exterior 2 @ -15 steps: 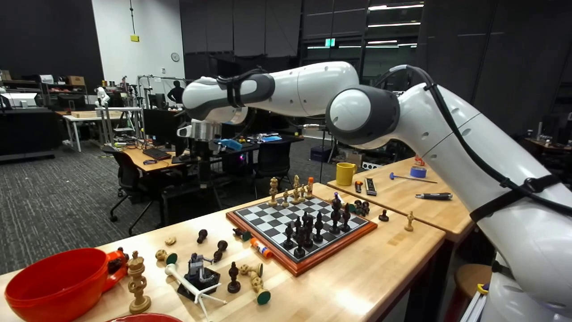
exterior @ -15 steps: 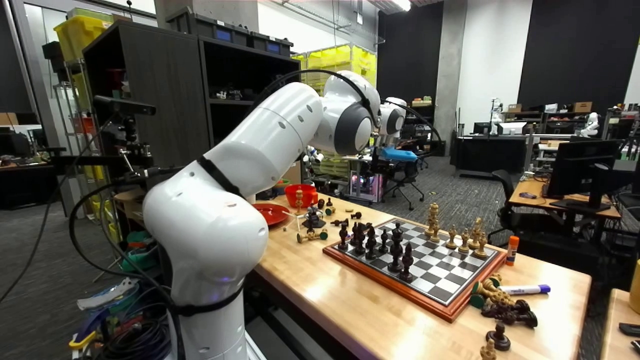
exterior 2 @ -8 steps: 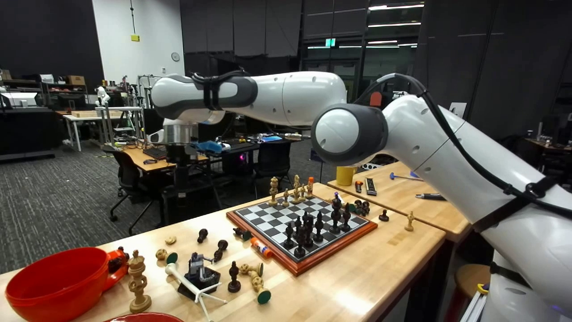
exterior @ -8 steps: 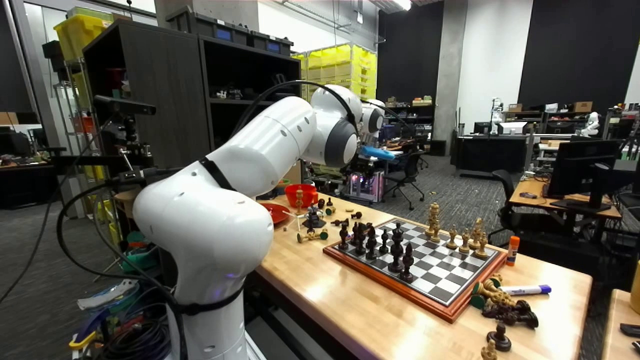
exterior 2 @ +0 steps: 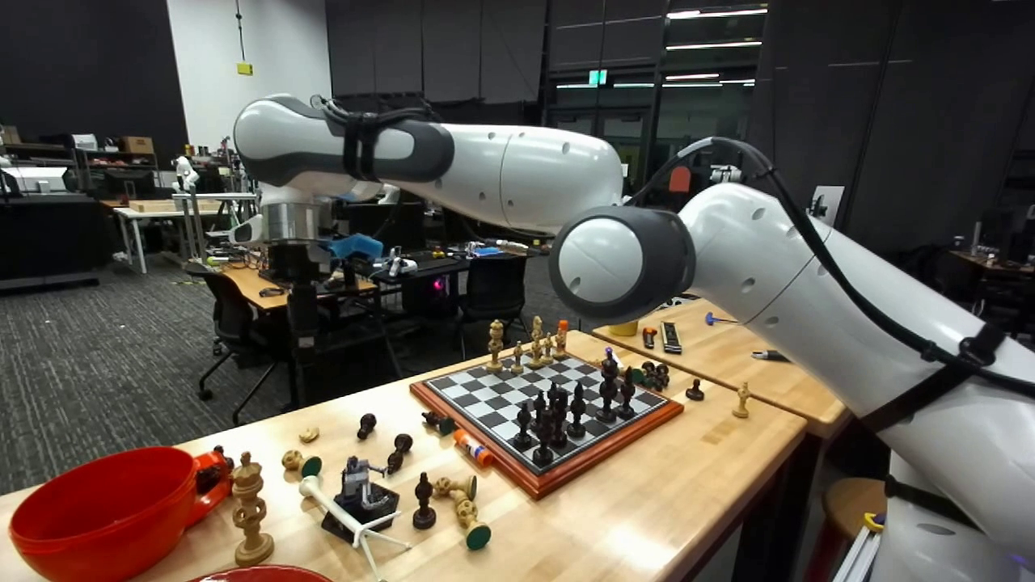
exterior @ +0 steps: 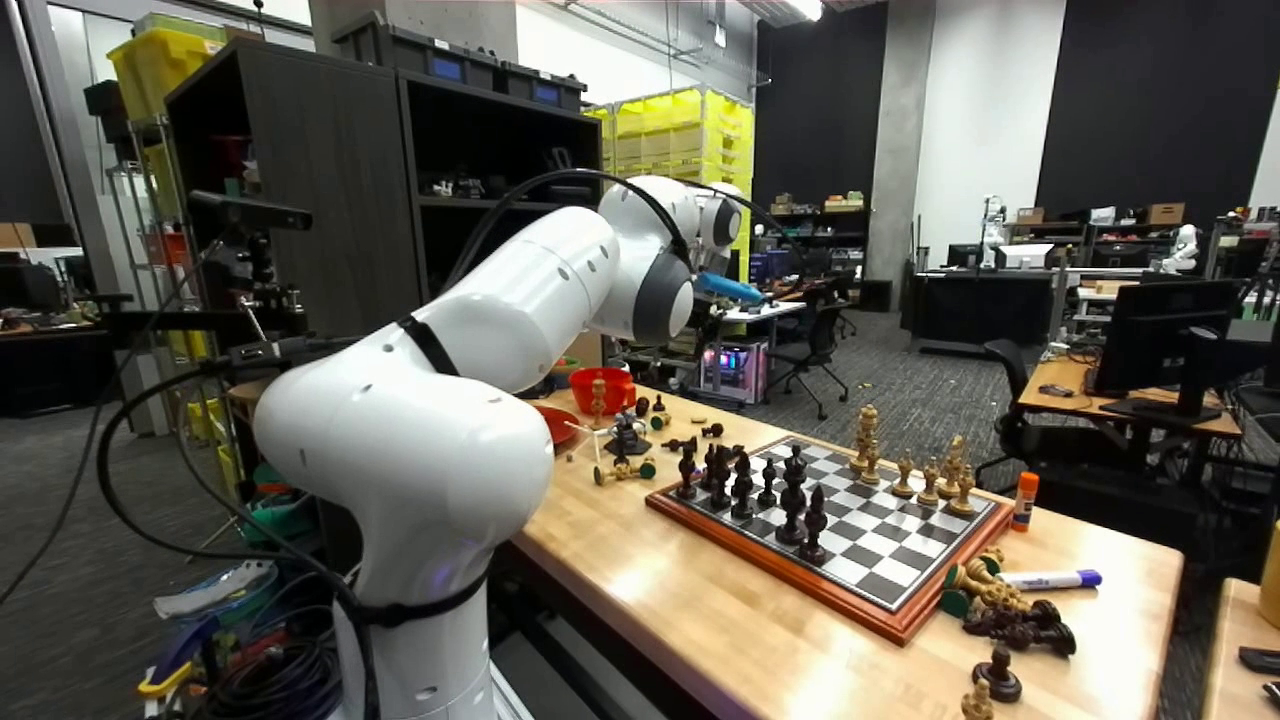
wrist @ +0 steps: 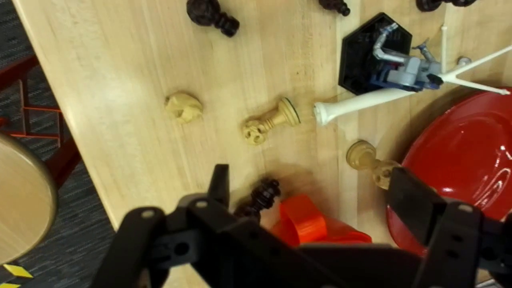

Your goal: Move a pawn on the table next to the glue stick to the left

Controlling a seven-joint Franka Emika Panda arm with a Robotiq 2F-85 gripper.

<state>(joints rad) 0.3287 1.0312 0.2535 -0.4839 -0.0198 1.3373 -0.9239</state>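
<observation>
A glue stick (exterior 2: 472, 449) with an orange cap lies on the pale wood table (exterior 2: 639, 505) against the chessboard's edge. Another glue stick (exterior: 1024, 502) stands upright beyond the board. Dark pawns lie near the fallen glue stick: one pawn (exterior 2: 437, 421) by its end, another pawn (exterior 2: 399, 453), and a pawn (exterior 2: 366, 426) near the table edge. The wrist view shows one pawn (wrist: 212, 17) at its top and part of another pawn (wrist: 335, 5). My gripper (wrist: 313, 182) is open and empty, above the table's red-bowl end. In an exterior view the gripper (exterior 2: 302, 335) hangs over the far edge.
The chessboard (exterior 2: 538, 489) holds standing pieces. A red bowl (exterior 2: 89, 517), a tall pale piece (exterior 2: 249, 509), a small robot figure (exterior 2: 360, 497) with a white stand (exterior 2: 331, 505), and a red plate (wrist: 464, 148) crowd this end. A pale knight's head (wrist: 184, 107) lies nearby.
My arm and gripper have swung away from the chessboard toward the red bowl's end of the table. The gripper has come somewhat higher. The pieces and glue sticks have not moved.
</observation>
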